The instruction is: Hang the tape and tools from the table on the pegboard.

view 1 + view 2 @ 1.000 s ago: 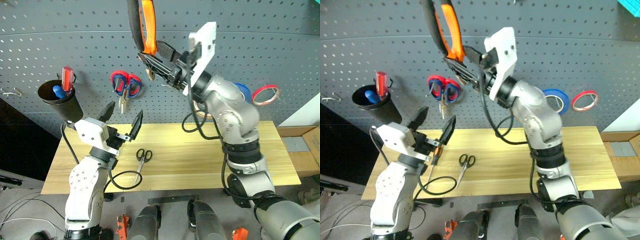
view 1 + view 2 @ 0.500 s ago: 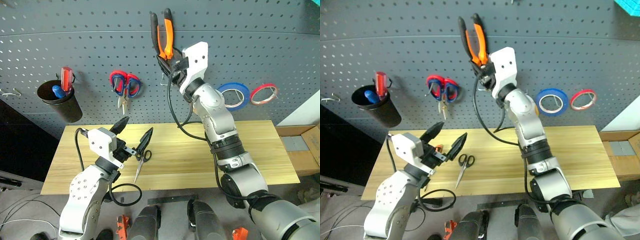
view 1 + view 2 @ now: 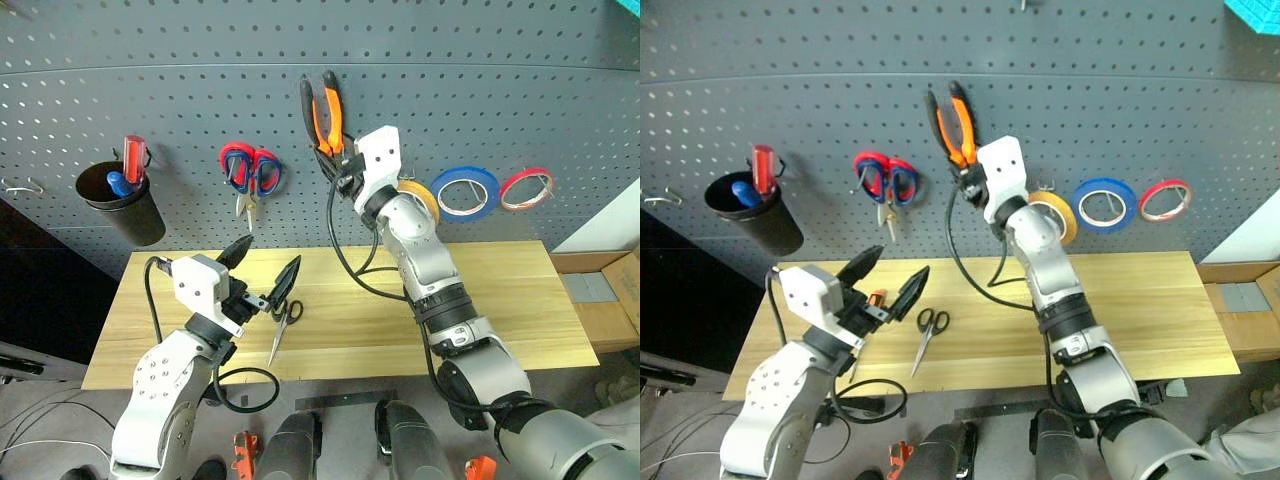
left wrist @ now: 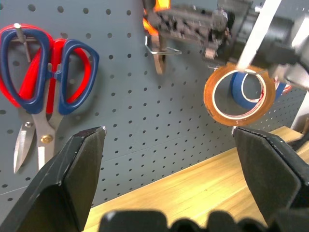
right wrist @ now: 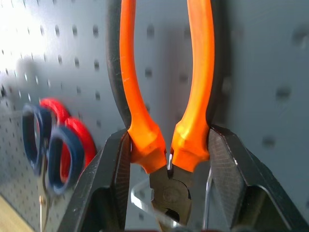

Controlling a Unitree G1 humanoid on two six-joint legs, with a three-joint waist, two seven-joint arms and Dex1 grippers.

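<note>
Your two head views look forward and down from above, covering the table (image 3: pixel 520 300) and pegboard (image 3: pixel 520 90) from a moderate distance. Your left wrist view faces the pegboard from near the table. Your right wrist view sits close against the pliers (image 5: pixel 166 96). All four views share the red-handled scissors (image 4: pixel 46 92).

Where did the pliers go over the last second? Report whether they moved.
Yes. The pliers, held in the right claw, came down the pegboard and closer to it, from above the red-handled scissors toward their height.
</note>
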